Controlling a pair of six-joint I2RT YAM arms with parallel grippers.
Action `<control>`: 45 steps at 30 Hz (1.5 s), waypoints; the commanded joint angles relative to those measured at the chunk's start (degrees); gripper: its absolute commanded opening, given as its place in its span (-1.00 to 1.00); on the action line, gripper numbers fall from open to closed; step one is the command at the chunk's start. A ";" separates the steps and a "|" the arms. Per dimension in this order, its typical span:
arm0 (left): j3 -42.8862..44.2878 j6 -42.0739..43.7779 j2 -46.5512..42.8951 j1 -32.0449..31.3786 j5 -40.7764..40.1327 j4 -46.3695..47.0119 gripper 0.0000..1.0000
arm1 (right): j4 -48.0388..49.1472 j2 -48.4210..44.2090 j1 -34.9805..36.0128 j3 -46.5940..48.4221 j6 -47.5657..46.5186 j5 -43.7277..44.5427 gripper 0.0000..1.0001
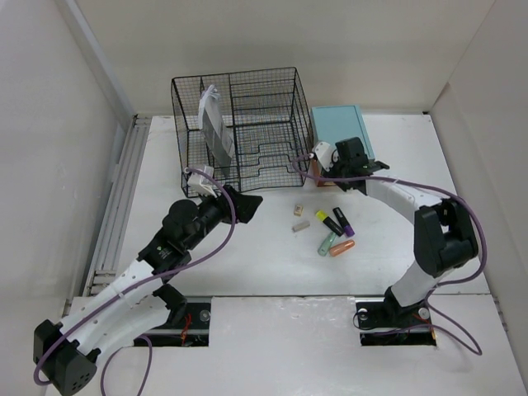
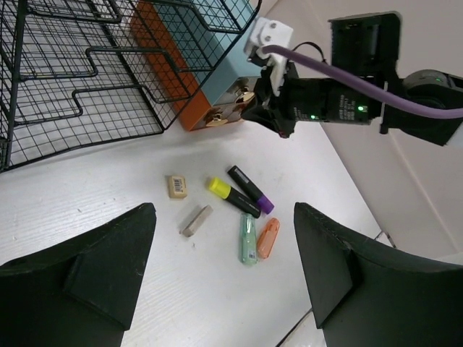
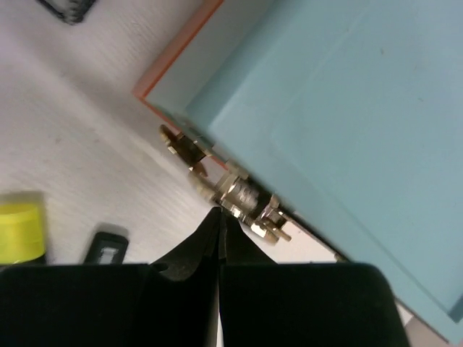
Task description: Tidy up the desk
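The white desk (image 1: 247,264) holds loose stationery in its middle: a small tan eraser (image 2: 177,186), a grey eraser stick (image 2: 196,220), a yellow-capped highlighter (image 2: 231,196), a purple-capped highlighter (image 2: 251,189), a green correction tape (image 2: 248,238) and an orange one (image 2: 268,238). My left gripper (image 2: 224,282) is open and empty, hovering above and to the left of these items. My right gripper (image 3: 219,214) is shut, its tips touching the brass handle (image 3: 242,195) on the front of the teal drawer box (image 3: 340,108).
A black wire-mesh organizer (image 1: 247,115) stands at the back with white papers (image 1: 213,115) upright in its left part. The teal drawer box (image 1: 338,124) stands right beside it. A grey rail (image 1: 115,206) runs along the left edge. Pale walls enclose the desk.
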 commanded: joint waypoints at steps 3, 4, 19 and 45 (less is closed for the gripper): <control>-0.64 -0.86 -1.53 -0.33 1.34 3.44 0.48 | -1.58 -14.09 0.82 -1.71 0.39 -8.72 -0.61; -1.24 -0.87 -1.53 -0.33 1.95 4.66 0.48 | -2.45 -19.78 0.82 -2.32 1.17 -9.78 -0.27; -1.78 -1.39 -0.03 -0.33 4.50 7.93 0.48 | 5.00 -22.75 -24.54 -9.62 41.59 -32.42 0.35; -2.83 -1.92 -0.56 -0.33 2.39 6.34 0.48 | 31.10 -0.94 -30.29 -9.71 65.95 -44.06 0.29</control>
